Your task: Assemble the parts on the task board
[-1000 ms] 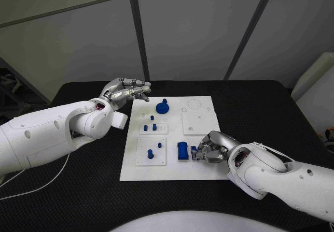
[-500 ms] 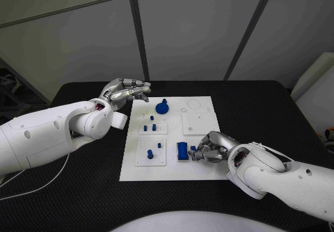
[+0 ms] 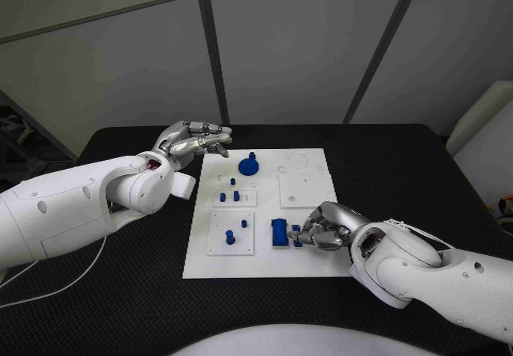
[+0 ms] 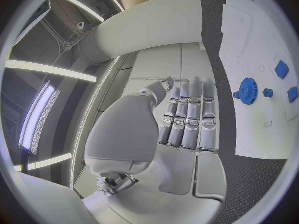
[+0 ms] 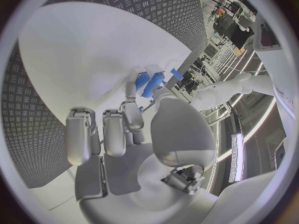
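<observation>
Just beside the fingertips of the right robot hand [image 3: 326, 226], on the side toward the left arm, stood the tall blue block [image 3: 279, 231], upright on the task board [image 3: 310, 256] with its long axis running away from the robot along the board. Between that block and the fingers sat a smaller blue piece [image 3: 296, 237], and the fingers were curled down over it; it looked touched there, though the head view did not show the contact plainly and the right wrist view showed only blue pieces just past the fingertips. I judged the hand to be touching that small piece, low over the board's near edge.

The left robot hand [image 3: 196, 141] hung over the black counter [image 3: 406, 159] just off the board's far corner, its fingers curled in with nothing in them. The blue gear [image 3: 249, 164] lay on the board close beside it, on the side toward the right arm. Small blue pegs [image 3: 229, 196] stood in a white sub-plate further toward the robot, well apart from either hand.

The coming move seemed to turn on the small piece and the block. The right hand was by far the nearer, and the block lay directly across from its fingertips, so seating the piece would call for a short sideways shift, kept perpendicular to the block's long axis.
</observation>
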Robot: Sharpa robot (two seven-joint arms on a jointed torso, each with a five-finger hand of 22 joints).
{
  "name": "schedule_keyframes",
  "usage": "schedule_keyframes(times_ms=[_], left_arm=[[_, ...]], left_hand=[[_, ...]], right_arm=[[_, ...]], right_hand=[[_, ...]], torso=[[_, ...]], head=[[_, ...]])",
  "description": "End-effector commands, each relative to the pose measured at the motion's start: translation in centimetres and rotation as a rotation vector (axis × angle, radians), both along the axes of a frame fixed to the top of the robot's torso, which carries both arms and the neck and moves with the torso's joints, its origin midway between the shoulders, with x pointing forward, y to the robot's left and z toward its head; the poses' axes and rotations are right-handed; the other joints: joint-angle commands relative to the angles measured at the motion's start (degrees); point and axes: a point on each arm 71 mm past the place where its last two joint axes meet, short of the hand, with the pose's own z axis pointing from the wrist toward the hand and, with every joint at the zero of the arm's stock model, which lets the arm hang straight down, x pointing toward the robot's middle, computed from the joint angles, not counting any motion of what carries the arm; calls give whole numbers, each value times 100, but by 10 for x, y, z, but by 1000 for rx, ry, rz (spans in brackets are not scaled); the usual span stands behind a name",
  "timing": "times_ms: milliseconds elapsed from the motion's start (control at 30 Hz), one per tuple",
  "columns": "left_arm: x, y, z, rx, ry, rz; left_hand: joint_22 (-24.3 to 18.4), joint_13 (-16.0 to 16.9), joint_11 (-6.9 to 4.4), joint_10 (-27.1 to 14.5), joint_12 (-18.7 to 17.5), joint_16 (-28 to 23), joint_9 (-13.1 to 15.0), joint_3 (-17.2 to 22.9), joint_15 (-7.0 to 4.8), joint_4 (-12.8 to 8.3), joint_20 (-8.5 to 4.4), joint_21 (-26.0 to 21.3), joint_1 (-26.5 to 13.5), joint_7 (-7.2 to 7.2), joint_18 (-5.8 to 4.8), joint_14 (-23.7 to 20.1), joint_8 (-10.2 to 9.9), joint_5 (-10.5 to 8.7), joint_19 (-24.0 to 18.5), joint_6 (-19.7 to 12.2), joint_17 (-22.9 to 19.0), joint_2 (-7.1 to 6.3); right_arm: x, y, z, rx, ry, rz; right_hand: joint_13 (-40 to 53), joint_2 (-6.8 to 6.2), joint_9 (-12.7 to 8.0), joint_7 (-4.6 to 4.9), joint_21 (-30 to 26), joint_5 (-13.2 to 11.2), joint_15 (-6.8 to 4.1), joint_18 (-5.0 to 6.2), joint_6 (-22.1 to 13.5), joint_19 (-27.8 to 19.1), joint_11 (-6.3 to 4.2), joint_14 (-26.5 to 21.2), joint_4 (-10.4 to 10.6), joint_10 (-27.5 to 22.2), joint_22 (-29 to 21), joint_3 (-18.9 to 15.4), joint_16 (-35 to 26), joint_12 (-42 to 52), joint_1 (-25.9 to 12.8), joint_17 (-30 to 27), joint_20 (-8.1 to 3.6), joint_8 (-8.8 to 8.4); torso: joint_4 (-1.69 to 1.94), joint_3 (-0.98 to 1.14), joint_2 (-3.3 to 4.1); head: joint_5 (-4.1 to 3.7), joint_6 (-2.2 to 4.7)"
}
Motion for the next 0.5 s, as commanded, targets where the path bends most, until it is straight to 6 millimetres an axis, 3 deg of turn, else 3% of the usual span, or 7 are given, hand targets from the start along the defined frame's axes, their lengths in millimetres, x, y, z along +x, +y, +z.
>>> schedule_keyframes(times_ms=[33,367,500], left_arm=[[0,-1,1,-7,-1,-13],[0,-1,1,-6,0,-12],[0,-1,1,-6,0,-11]], left_hand=[[-8,-7,-8,-33,24,-36,-2,-25,24,-19,37,-25,-20,19,-63,10,10,37,8,-24,-8,50],[-8,-7,-8,-33,24,-36,-2,-25,24,-19,37,-25,-20,19,-63,10,10,37,8,-24,-8,50],[-8,-7,-8,-33,24,-36,-2,-25,24,-19,37,-25,-20,19,-63,10,10,37,8,-24,-8,50]], right_arm=[[-1,2,4,9,-32,20],[-2,-4,3,-11,-25,28],[-4,-4,4,-13,-23,49]], right_hand=[[7,81,-7,-10,14,43,-36,-78,-7,206,13,408,-10,37,1113,-40,19,7,26,409,-47,15],[8,89,-16,-13,14,185,-40,-78,-14,206,9,407,-51,30,1115,-102,16,-2,214,407,-51,21],[11,67,-21,-8,11,-88,-39,-78,-15,206,9,407,-101,28,1116,-161,16,-7,462,409,-52,29]], torso=[[7,1,2],[4,-5,-1],[3,-6,1]], head=[[-1,9],[1,18],[0,21]])
